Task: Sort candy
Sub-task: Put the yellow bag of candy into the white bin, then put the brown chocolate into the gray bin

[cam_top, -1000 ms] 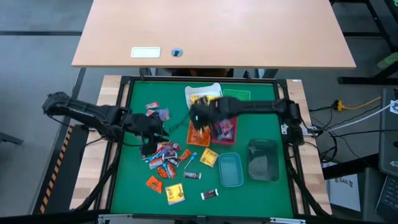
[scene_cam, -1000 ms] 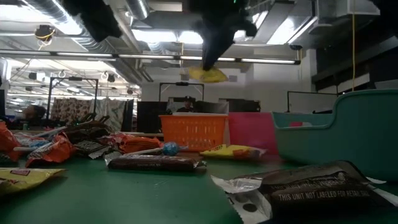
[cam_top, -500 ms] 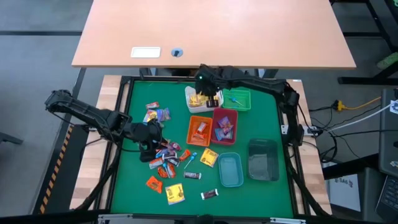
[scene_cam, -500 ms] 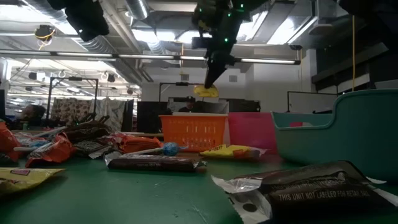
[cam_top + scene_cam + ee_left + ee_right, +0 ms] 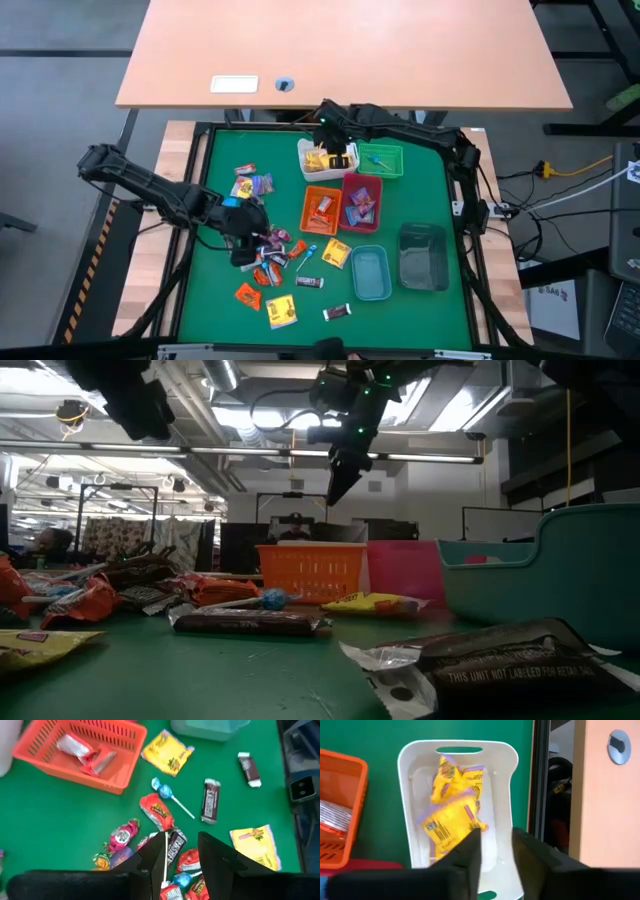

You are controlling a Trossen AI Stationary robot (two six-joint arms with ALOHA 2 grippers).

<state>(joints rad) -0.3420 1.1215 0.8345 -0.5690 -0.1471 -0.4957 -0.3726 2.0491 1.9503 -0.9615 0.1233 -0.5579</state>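
Note:
The candy lies mostly loose in a pile [image 5: 270, 250] on the green mat, left of the bins. My left gripper [image 5: 182, 852] hangs part open well above that pile [image 5: 172, 845], touching none of it; a thin white stick lies under its gap. My right gripper [image 5: 496, 847] stands open over the white bin [image 5: 405, 765] at the far side of the mat, nothing between its fingers. Yellow wrapped candy [image 5: 452, 810] lies on the floor of that bin. In the low view the right gripper [image 5: 335, 490] hangs high above the bins.
An orange bin [image 5: 321, 210] and a pink-red bin [image 5: 361, 200] hold a few sweets; a green bin [image 5: 385, 160] sits just right of the white one. Teal [image 5: 370, 272] and clear [image 5: 423, 257] bins stand near right. Stray sweets [image 5: 282, 312] lie near the front.
My right gripper has carried a yellow candy from over the orange and pink-red bins toward the table's far edge, stopped over the white bin and opened; the candy has dropped into that bin. My left gripper has drifted a little toward the pile and lower.

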